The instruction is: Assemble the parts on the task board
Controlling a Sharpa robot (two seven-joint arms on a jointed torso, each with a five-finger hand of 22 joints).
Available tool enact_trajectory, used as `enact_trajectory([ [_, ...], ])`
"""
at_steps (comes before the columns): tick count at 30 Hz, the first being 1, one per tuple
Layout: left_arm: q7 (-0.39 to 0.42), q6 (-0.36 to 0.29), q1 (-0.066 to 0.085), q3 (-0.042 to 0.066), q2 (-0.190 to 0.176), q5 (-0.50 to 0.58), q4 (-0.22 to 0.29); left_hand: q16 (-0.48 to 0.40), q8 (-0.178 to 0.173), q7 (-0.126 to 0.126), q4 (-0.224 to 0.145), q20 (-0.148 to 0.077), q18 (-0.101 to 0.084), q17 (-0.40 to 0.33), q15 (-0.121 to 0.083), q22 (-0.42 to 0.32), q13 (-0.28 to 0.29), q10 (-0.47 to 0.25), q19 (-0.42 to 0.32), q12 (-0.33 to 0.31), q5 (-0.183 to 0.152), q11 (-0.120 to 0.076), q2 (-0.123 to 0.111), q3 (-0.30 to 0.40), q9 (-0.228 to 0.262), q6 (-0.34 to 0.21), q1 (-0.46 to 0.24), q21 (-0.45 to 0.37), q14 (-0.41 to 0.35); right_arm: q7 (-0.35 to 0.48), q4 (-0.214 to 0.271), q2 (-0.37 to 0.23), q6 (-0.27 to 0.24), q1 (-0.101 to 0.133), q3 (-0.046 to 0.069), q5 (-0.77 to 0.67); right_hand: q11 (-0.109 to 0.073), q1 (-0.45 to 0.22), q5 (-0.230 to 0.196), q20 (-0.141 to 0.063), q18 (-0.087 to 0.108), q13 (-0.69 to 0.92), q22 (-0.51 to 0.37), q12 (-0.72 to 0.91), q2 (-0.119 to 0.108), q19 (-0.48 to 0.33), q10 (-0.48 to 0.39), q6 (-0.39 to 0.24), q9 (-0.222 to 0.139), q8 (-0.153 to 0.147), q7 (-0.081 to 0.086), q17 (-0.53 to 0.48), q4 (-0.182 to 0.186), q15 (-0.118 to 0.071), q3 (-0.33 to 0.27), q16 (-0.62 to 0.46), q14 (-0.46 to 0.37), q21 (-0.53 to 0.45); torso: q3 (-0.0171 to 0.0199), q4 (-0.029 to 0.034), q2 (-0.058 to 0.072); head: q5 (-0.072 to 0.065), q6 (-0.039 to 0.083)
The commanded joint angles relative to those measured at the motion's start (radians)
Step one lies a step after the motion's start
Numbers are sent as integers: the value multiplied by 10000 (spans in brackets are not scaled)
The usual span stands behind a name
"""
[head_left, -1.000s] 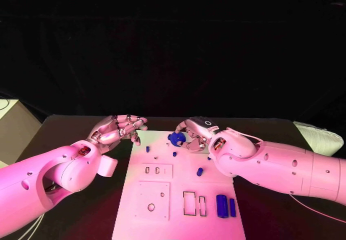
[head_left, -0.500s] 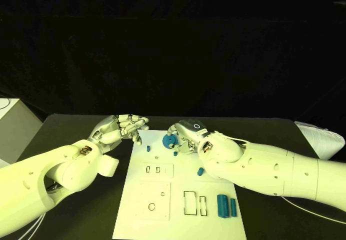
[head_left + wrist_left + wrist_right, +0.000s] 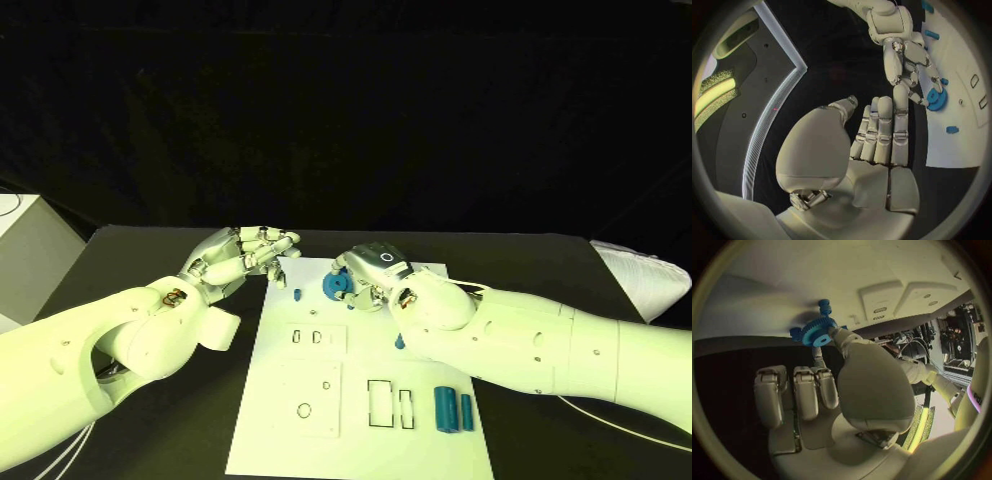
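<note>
Gear seating in progress: right hand [image 3: 378, 272] pinches the blue gear [image 3: 336, 286] over the task board [image 3: 361, 420] far end (peg alignment needed next). Left hand [image 3: 238, 256] hovers part open, holding nothing.

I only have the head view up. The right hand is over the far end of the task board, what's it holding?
Observer: The right wrist view shows the right hand pinching a blue toothed gear at its fingertips.
Operator: Is the gear seated on the board?
Observer: I cannot tell; in the right wrist view it is close against the task board, beside a small blue peg.
Operator: And the left hand?
Observer: The left wrist view shows the left hand holding nothing, fingers straight and together, off the board's edge.
</note>
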Motion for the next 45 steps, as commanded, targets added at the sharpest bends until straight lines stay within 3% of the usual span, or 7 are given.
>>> enact_trajectory([
  [1, 76, 182, 3, 8, 24, -42, 15, 40, 32, -8, 18, 12, 56, -10, -5, 10, 11, -83, -52, 58, 36, 19, 36, 59, 14, -86, 0, 37, -64, -91, -37, 40, -38, -13, 2, -295, -80, 25, -42, -88, -181, 2468, 2488, -14, -26, 994, 894, 191, 95, 45, -141, 2493, -26, -68, 60, 34, 1046, 55, -2, -4, -8, -1, -12],
  [45, -17, 249, 4, 8, 44, -101, 5, 52, 48, -2, 9, 25, 59, -22, 3, 49, 39, -123, -108, 108, 35, 26, 27, 77, 33, -109, -29, 104, -75, -276, -357, 303, 110, -14, 6, -279, -67, -69, -85, -91, -175, 2406, 2465, -85, -71, 984, 828, 151, 83, 30, -123, 2478, -21, -64, 103, 29, 1042, 36, 12, -16, -12, 45, 6],
])
